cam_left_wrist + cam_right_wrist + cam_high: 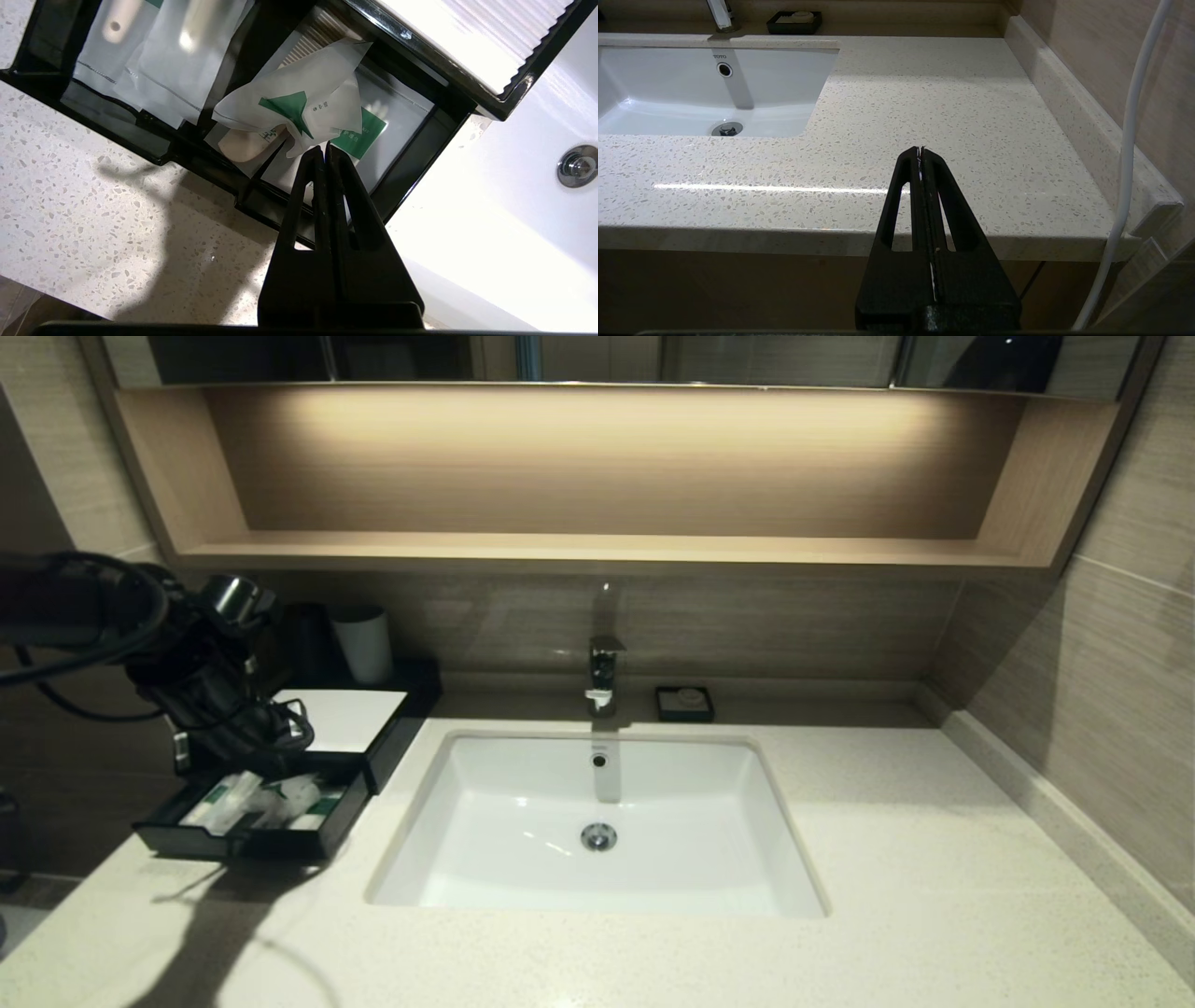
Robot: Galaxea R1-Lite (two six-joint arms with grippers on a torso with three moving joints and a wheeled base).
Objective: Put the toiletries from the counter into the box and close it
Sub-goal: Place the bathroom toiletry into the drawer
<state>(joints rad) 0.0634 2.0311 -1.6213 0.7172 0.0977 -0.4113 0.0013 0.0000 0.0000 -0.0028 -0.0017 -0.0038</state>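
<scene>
The black box [341,719] stands at the counter's [887,859] left end with its drawer [177,835] pulled out. Inside the drawer lie the toiletries [271,800]: two long wrapped sticks [187,51] side by side and a crumpled white sachet [299,93] with a green label. My left gripper [325,147] hovers over the drawer's sink-side compartment, shut, its tips just at the sachet's lower edge with nothing between them. In the head view that left gripper [285,751] is above the drawer's back. My right gripper [920,149] is shut and empty, level with the counter's front edge at the right.
The white sink [523,775] with its tap [605,672] lies right of the box. A grey cup [364,644] stands behind the box, a black soap dish [684,703] by the tap. A wall kerb [1064,93] and a white cable [1125,163] run along the right.
</scene>
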